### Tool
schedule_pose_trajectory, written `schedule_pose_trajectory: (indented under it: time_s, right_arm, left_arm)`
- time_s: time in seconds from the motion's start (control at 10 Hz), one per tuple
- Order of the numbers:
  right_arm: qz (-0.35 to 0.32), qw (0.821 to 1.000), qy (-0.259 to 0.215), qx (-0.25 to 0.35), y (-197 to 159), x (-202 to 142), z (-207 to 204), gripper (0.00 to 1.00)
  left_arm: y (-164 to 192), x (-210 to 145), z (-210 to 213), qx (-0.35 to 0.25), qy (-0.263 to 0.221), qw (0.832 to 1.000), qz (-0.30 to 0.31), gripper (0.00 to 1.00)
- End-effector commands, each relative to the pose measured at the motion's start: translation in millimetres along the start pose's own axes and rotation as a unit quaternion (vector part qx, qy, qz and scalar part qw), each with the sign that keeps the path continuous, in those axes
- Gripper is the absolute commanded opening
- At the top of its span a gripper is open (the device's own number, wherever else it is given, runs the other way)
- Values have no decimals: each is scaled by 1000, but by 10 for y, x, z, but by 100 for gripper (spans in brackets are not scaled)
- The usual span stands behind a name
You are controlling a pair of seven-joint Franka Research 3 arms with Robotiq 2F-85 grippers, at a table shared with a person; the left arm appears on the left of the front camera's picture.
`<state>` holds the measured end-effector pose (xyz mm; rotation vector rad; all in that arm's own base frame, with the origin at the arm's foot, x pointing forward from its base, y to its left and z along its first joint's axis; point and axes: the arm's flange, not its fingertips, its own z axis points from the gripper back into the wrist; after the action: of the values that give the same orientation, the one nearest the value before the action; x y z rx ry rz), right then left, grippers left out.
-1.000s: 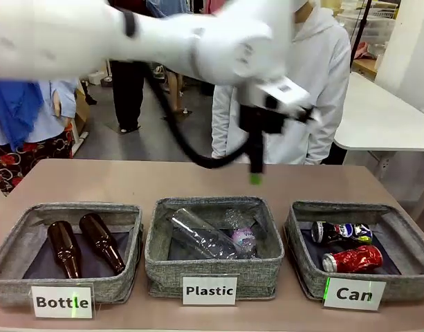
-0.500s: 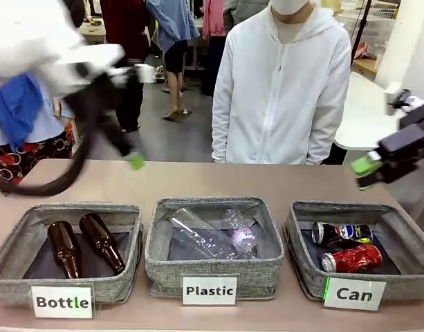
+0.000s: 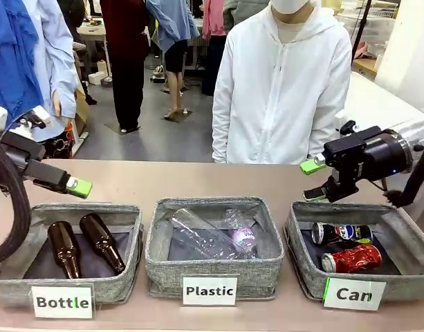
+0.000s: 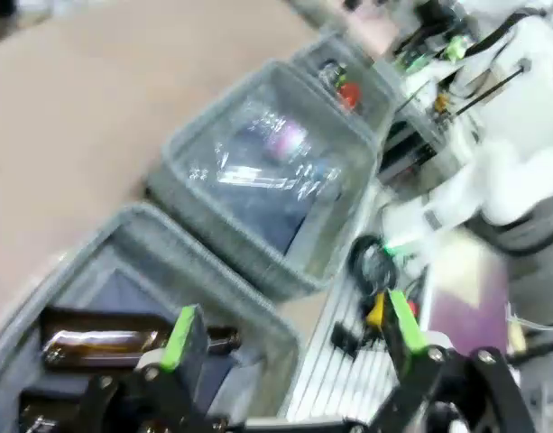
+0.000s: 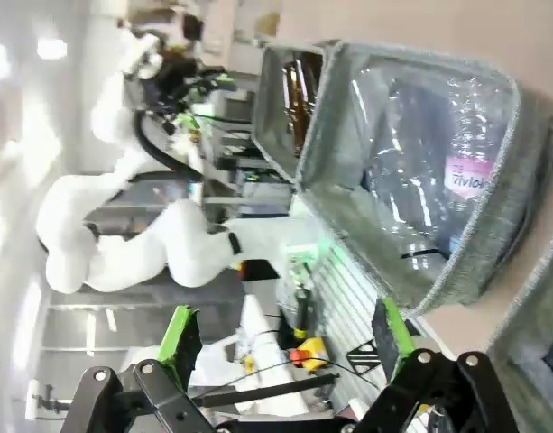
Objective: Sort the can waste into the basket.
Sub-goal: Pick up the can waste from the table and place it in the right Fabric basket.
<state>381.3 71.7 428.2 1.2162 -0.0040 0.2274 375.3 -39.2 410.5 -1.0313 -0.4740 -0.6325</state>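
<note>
Table [image 3: 198, 181] carries three grey baskets in a row. Basket [image 3: 398, 280] carded "Can" sits at 4 o'clock in the front view; beside it at 6 o'clock the "Plastic" basket [image 3: 163, 266], and at 8 o'clock the "Bottle" basket [image 3: 11, 263]. Left hand [image 3: 79, 187] hovers at 9 o'clock above the "Bottle" basket, fingers spread wide, empty. Right hand [image 3: 312, 181] hangs at 3 o'clock above the "Can" basket's far rim, likewise spread and empty. Red can [image 3: 353, 259] and black can [image 3: 342, 232] both lie inside the "Can" basket.
</note>
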Motion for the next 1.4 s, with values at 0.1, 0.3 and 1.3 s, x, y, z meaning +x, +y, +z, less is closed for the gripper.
schedule_pose_trajectory:
  time_s: [0.1, 0.3, 1.3]
  right_arm:
    - [-88, 991, -57, 78, -367, 32, 241, 100]
    - [-114, 984, -106, 82, -667, -76, 771, 100]
    - [-80, 994, -49, 62, -479, 3, 297, 100]
  left_arm:
    - [467, 14, 92, -150, -188, 970, 38, 100]
    - [663, -148, 65, -127, -176, 973, 82, 100]
    - [448, -43, 159, -130, -178, 974, 47, 100]
